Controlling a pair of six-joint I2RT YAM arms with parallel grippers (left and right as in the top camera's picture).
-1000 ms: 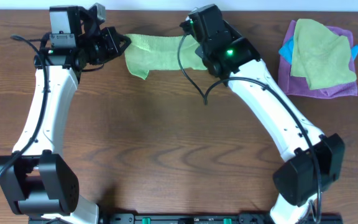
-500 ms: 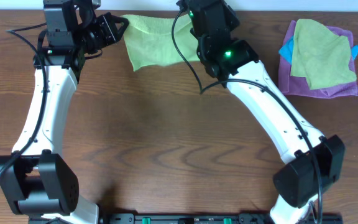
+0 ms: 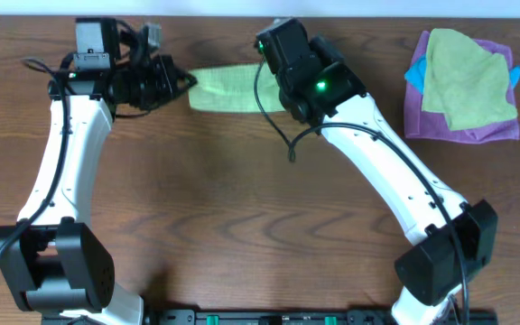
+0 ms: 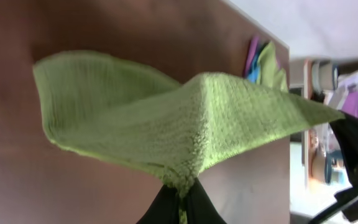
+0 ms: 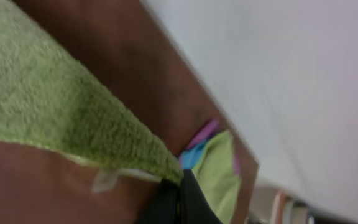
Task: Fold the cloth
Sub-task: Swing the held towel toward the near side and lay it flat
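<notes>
Left wrist view: the left gripper (image 4: 180, 200) is clamped tight on a corner of the cloth (image 4: 166, 118). Right wrist view: the right gripper (image 5: 176, 202) is clamped on the opposite edge, just beside a white tag (image 5: 104, 180) that the overhead view does not show. Overhead view: the cloth is stretched between both grippers over the far middle of the table (image 3: 242, 199). A pile of cloths (image 3: 463, 86) lies at the far right, well apart.

Both closed: left pincer (image 4: 179, 200), right pincer (image 5: 174, 198)
</notes>
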